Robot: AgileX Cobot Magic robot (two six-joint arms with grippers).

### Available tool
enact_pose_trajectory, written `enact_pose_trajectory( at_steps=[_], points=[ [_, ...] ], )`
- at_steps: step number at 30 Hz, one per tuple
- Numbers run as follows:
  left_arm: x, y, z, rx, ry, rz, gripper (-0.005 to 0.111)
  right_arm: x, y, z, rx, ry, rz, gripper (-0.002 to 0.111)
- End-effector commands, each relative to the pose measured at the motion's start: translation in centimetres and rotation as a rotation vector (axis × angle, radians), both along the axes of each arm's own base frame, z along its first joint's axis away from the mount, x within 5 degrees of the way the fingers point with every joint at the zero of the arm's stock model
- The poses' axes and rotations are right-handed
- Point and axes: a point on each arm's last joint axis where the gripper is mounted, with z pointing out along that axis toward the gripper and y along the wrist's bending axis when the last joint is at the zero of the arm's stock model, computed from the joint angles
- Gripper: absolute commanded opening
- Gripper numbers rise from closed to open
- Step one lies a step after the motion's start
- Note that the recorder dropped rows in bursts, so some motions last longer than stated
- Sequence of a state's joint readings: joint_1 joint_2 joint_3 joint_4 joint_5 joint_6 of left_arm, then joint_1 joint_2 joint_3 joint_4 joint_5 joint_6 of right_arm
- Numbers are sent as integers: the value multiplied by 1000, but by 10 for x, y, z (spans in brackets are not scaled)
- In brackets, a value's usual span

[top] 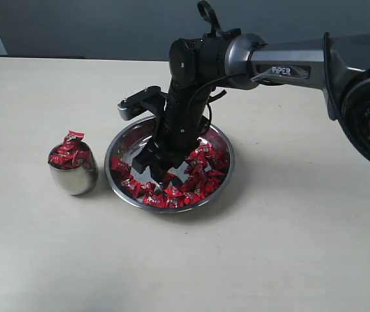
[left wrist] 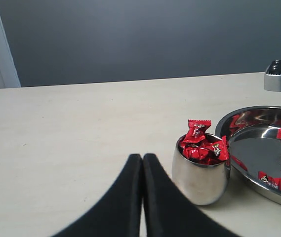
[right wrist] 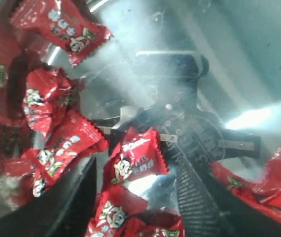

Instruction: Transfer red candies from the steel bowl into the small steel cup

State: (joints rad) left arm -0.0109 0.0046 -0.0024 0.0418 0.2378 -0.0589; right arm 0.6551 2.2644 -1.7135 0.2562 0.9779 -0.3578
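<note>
The steel bowl (top: 125, 140) sits mid-table, with many red candies (top: 194, 182) heaped along its near and right side. My right gripper (top: 153, 168) reaches down into it, open. In the right wrist view its fingers (right wrist: 193, 197) straddle a red candy (right wrist: 135, 163) lying on the bowl's mirror bottom (right wrist: 259, 49), with more candies under it. Left of the bowl stands the small steel cup (top: 73, 177), piled above its rim with red candies (top: 71, 151). My left gripper (left wrist: 141, 158) is shut and empty, well above the table, short of the cup (left wrist: 199, 180). It is out of the exterior view.
The bowl's rim (left wrist: 239, 116) almost touches the cup. The right arm (top: 289, 65) stretches in from the right over the far half of the table. A grey wall runs behind the table's far edge (left wrist: 130, 81).
</note>
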Motion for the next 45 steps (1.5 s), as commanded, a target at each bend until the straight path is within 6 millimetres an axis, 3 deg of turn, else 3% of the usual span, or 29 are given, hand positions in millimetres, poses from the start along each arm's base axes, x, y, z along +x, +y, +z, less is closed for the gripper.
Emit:
enact_pose_trajectory(
  at_steps=[1, 45],
  points=[
    [0, 0, -1, -1, -2, -1, 0, 1, 0, 3, 4, 3, -20, 49],
    [0, 0, -1, -1, -2, -1, 0, 4, 2, 3, 7, -17, -143, 49]
  ],
)
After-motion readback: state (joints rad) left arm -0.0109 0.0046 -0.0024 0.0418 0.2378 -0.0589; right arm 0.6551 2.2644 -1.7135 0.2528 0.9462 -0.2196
